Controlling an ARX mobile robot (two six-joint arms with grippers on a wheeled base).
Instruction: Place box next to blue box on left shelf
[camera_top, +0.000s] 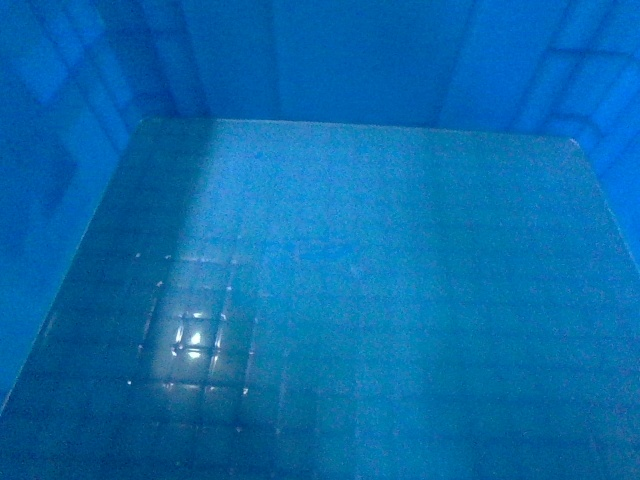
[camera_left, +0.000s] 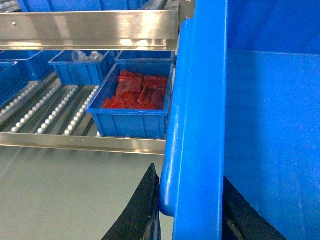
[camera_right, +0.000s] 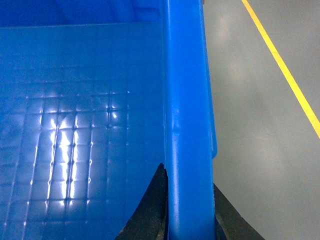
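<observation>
The box (camera_top: 330, 300) fills the head view entirely: its square-grid floor spreads across the frame with a bright glare patch at lower left, and its smooth inner walls rise at the top and sides. The left gripper (camera_left: 192, 220) pinches the box's left rim, one black finger (camera_left: 142, 210) on the outer side of the wall and the other on the inner side, both pressed against the blue plastic. Beyond that gripper and to its outer side stands a metal shelf (camera_left: 85, 30) with roller tracks (camera_left: 45, 110); on the rollers, just ahead of the gripped rim, sits a smaller blue bin (camera_left: 132, 107) holding red packets (camera_left: 137, 92). Farther back on the same level are more blue bins (camera_left: 77, 67), one with something clear in it that is too small to make out. The grey floor (camera_left: 70, 190) lies below the shelf's front rail. The right gripper (camera_right: 189, 220) clamps the opposite rim in the same way, a dark finger (camera_right: 150, 210) inside the wall and another outside, the thick rim running straight away from it. Outward of this gripper there is grey floor crossed by a yellow line (camera_right: 285, 70).
</observation>
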